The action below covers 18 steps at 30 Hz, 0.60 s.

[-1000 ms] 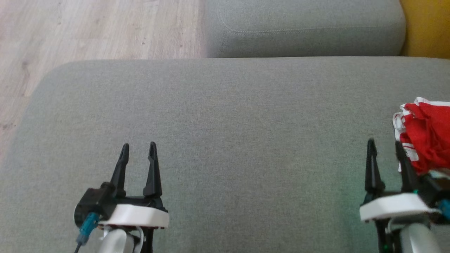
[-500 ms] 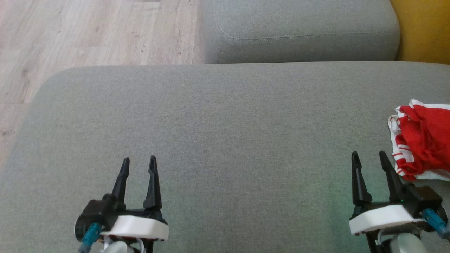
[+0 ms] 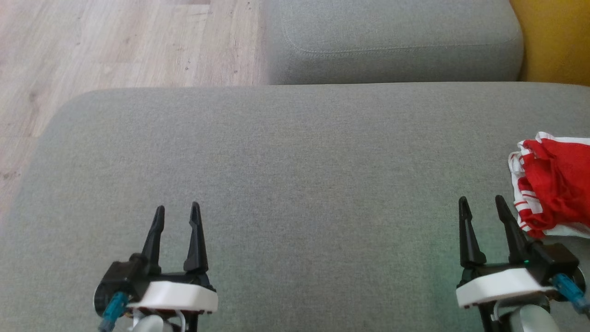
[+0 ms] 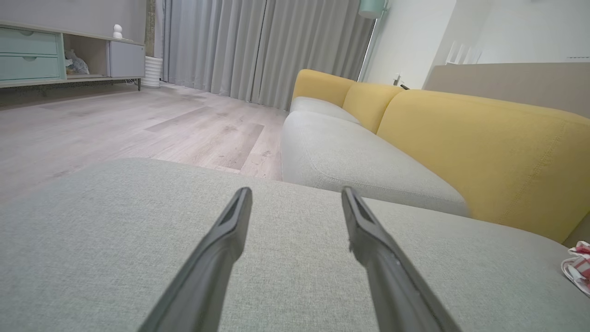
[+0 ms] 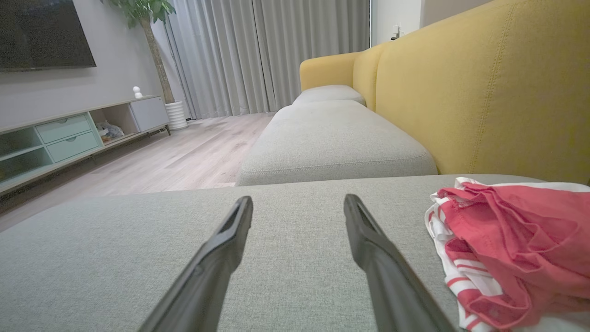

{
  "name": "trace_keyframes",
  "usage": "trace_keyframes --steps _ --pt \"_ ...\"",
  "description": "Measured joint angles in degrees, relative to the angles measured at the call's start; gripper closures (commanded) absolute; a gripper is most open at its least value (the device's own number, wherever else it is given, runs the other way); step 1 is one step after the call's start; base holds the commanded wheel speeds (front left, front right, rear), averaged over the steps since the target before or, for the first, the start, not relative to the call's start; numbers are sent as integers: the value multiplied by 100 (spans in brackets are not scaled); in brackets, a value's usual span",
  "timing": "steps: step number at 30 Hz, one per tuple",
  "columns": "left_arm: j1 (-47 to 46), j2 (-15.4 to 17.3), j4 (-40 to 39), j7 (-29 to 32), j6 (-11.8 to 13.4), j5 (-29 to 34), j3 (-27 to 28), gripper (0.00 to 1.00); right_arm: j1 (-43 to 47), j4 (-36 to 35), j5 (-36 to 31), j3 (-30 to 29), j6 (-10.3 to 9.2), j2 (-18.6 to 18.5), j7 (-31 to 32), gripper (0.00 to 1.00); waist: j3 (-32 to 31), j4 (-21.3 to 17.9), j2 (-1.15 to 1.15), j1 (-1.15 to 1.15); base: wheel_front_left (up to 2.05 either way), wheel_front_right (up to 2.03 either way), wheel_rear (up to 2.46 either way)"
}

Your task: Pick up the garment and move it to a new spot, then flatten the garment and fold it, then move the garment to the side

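Note:
A crumpled red garment (image 3: 555,184) with white striped trim lies on the grey cushion (image 3: 295,175) at the far right edge of the head view. Seen from the right wrist, the garment (image 5: 516,244) sits just right of my fingers. My right gripper (image 3: 481,205) is open and empty, a short way left of the garment and apart from it. My left gripper (image 3: 176,211) is open and empty over the cushion's left part. A small bit of the garment (image 4: 578,265) appears at the right edge of the left wrist view.
A second grey seat cushion (image 3: 392,41) lies beyond the near one, with a yellow backrest (image 3: 553,41) on the right. Wooden floor (image 3: 115,46) lies past the cushion's left and far edges. A low cabinet (image 5: 69,133) stands across the room.
The head camera has shifted, sliding the scene down and left. The right gripper has drawn back from the garment's edge and now stands clear of it. The left gripper is about where it was.

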Motion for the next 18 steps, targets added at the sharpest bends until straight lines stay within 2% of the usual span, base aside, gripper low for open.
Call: trace_keyframes --steps 18 --pt "8 0 151 0 -91 -327 84 0 80 -5 1 46 0 0 0 0 -25 -4 0 0 0 0 0"
